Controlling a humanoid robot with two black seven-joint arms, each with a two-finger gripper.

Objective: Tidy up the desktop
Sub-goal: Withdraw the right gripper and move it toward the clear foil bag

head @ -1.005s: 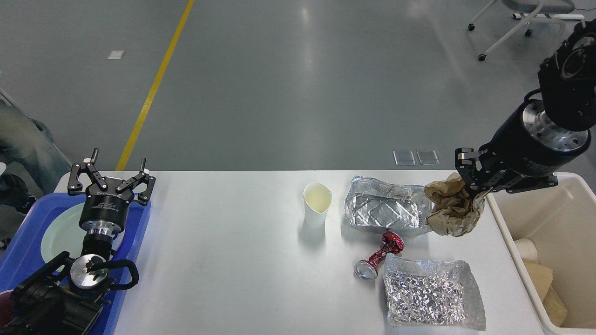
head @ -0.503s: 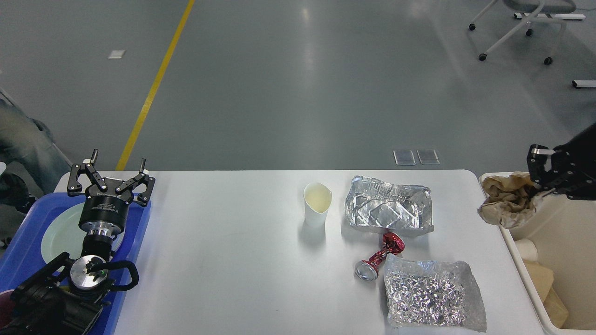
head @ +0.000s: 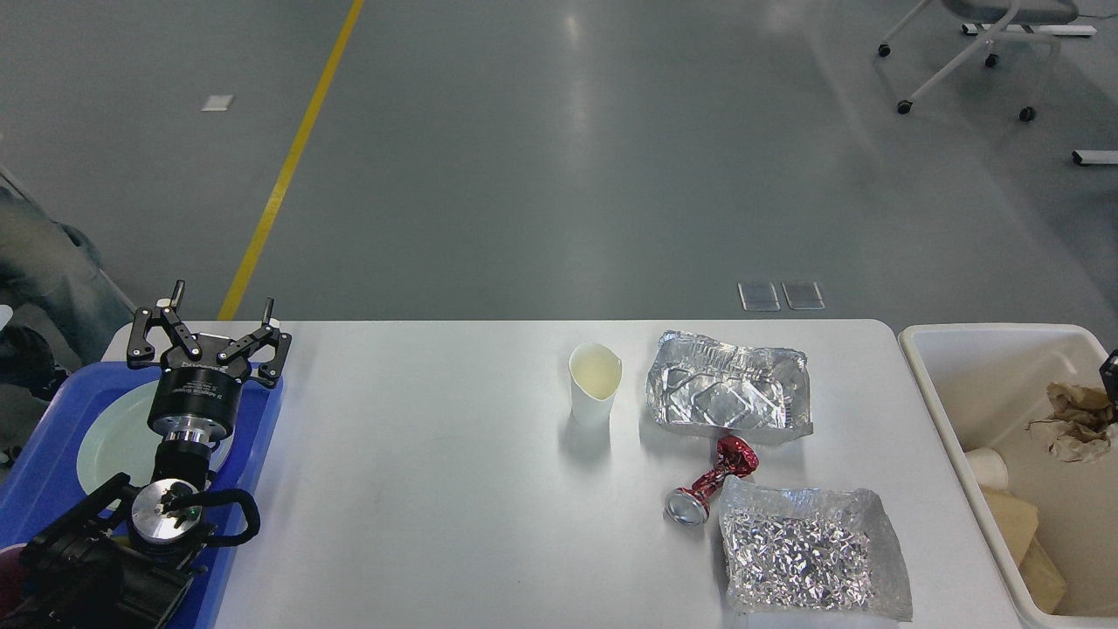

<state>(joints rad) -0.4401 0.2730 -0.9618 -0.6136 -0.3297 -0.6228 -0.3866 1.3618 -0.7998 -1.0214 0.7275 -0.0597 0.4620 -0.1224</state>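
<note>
My left gripper (head: 210, 336) hangs spread wide and empty over the blue tray (head: 52, 419); my right one is barely visible (state unclear). The desktop (head: 419, 489) spans the middle, grey floor (head: 559, 157) beyond.

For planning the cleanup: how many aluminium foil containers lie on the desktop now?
2. One foil tray lies at the far right of the desktop, beside the paper cup. The other foil container lies nearer, at the right front. None seems hidden.

White desktop (head: 419, 489), blue tray (head: 44, 463), red can (head: 712, 482).
</note>
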